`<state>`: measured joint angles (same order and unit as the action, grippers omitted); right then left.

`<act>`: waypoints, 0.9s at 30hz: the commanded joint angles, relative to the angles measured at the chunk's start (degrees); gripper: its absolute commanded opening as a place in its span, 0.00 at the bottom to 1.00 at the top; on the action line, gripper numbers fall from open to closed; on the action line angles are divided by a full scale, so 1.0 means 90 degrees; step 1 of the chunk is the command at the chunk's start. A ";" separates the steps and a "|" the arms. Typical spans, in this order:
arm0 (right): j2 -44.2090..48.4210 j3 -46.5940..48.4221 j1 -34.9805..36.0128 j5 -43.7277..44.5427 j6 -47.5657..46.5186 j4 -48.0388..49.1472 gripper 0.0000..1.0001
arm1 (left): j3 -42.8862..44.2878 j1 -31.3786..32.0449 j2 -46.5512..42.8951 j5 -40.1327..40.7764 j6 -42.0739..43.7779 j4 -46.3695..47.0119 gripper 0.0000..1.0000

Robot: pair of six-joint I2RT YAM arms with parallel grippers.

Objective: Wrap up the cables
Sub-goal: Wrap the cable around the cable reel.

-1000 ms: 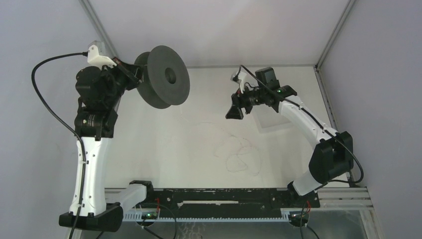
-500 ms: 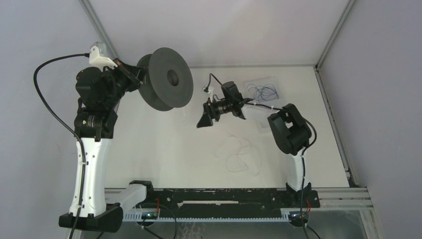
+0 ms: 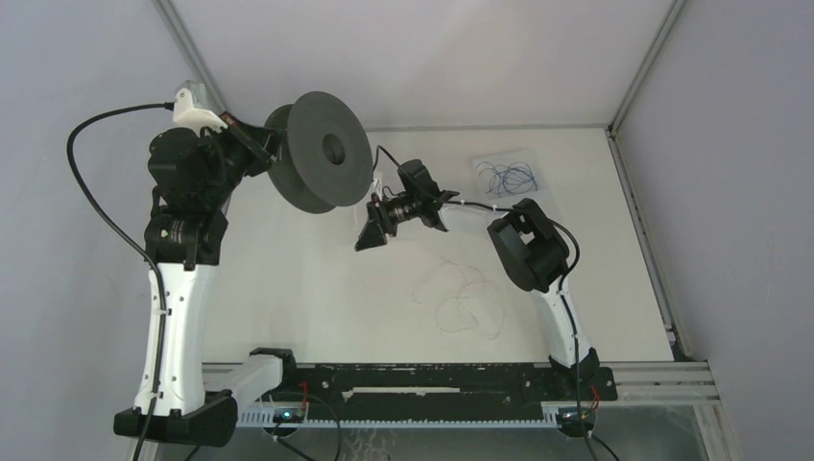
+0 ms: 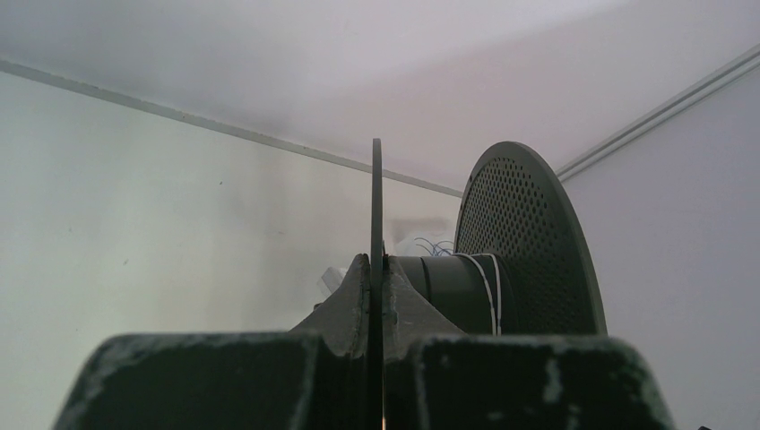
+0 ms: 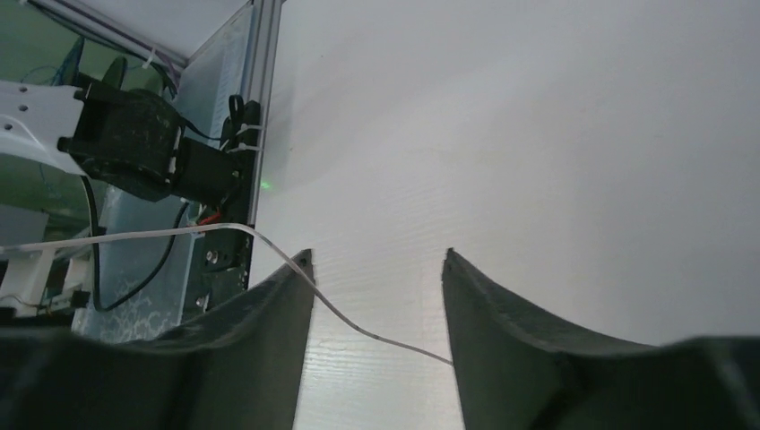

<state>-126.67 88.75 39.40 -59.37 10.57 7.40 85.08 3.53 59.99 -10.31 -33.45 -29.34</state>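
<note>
- Left gripper (image 3: 255,142) is closed on the thin near flange of the large black plastic spool (image 3: 322,152). In the left wrist view the flange edge is seen pinched between the two fingers (image 4: 345,305). The spool is held clear of the table, with its axis roughly level.
- Right gripper (image 3: 368,235) is held with its jaws wide apart, just beside the lower right edge of the spool. Nothing is clamped.
- White flat tabletop (image 3: 288,279): both arms are raised above it.
- Spool: the far flange (image 4: 529,242) is perforated with small holes. A few turns of the very thin whitish cord (image 4: 491,291) are wound on the dark hub.
- Cord: most of its length is laid in loose loops (image 3: 466,303) on the tabletop, near the middle and below the right gripper. In the right wrist view one strand (image 5: 376,339) is seen crossing the gap between the open fingers (image 5: 269,340). Whether it touches them cannot be told.
- Small tangle of thin blue wire (image 3: 507,176): it is located at the far right of the tabletop, well apart from the cord loops.
</note>
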 commanded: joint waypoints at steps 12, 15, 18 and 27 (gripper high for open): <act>0.1221 -0.1630 0.0282 -0.0181 0.0836 0.0919 0.00 | 0.0549 0.0297 0.0314 0.1908 0.0500 0.0538 0.00; 0.1797 -0.1801 0.0474 -0.0154 0.0523 0.0254 0.00 | 0.0592 0.0518 0.0398 0.2492 0.0838 0.0669 0.00; 0.2418 -0.1807 0.0690 -0.0141 -0.0218 -0.0728 0.00 | 0.0633 0.0665 0.0525 0.2939 0.1185 0.0867 0.00; 0.3759 -0.0790 0.0895 0.0173 -0.1160 -0.2967 0.00 | -0.0300 0.1790 0.0490 0.4689 0.3130 0.2057 0.00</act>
<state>-96.60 74.39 47.37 -60.25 6.63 -7.97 84.82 15.51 66.32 22.74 -14.59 -23.66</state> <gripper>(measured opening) 0.009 0.028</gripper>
